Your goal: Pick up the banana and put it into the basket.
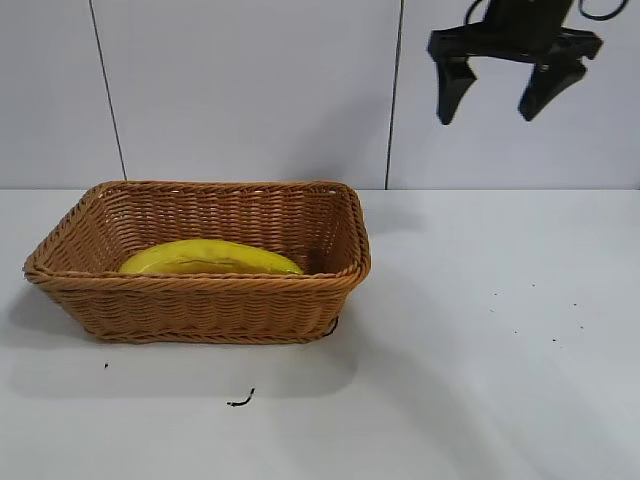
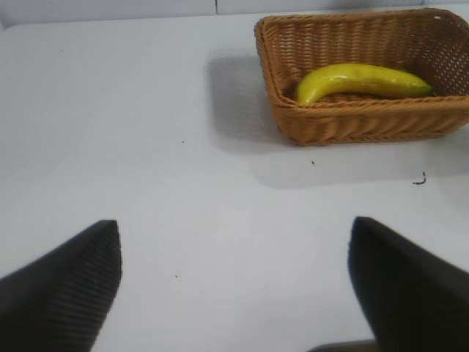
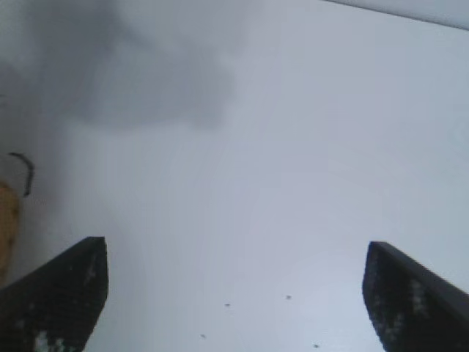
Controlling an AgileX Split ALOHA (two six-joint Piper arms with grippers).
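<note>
The yellow banana point(image 1: 210, 258) lies inside the woven wicker basket point(image 1: 200, 300) at the table's left. Both also show in the left wrist view, the banana point(image 2: 363, 79) resting in the basket point(image 2: 352, 121). My right gripper point(image 1: 500, 105) hangs open and empty high above the table, to the right of the basket; in its own view point(image 3: 234, 253) it is wide apart over bare table. My left gripper point(image 2: 234, 231) is open and empty, well away from the basket; it is not in the exterior view.
The white table point(image 1: 480, 330) has small dark specks and a short dark scrap point(image 1: 240, 401) in front of the basket. A pale panelled wall point(image 1: 250, 90) stands behind.
</note>
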